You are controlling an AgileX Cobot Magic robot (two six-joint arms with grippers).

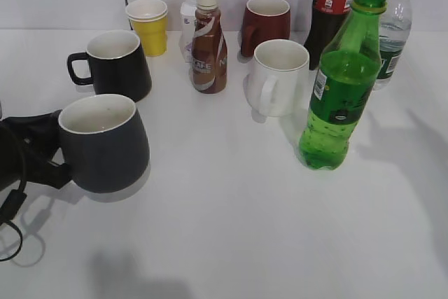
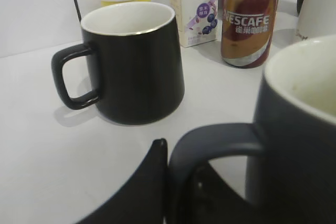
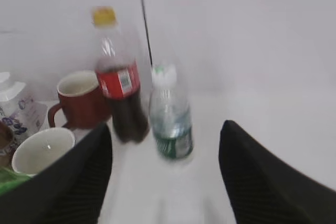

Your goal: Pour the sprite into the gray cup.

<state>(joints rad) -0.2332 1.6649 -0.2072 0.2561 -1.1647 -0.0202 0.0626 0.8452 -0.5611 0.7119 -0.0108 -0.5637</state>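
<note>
On the table, the sprite (image 1: 339, 82) stands upright, mouth up.

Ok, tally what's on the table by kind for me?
Mugs: 4 – gray cup, black, white, red
Paper cups: 1 yellow stack
Bottles: 4 – sprite, cola, water, Nescafe
Cartons: 1
Total: 10

The gray cup (image 1: 103, 142) is held in the left gripper over the front left of the table (image 1: 231, 229), with the black mug (image 1: 115, 65) standing just behind it. The sprite (image 1: 339, 85) is standing well apart to the right (front of that cluster). The white mug (image 1: 278, 77) is sitting just left of it; the cola bottle (image 1: 330, 12) and water bottle (image 1: 393, 29) are standing behind. The coffee bottle (image 1: 208, 43) is standing mid-table, between the mugs.
</note>
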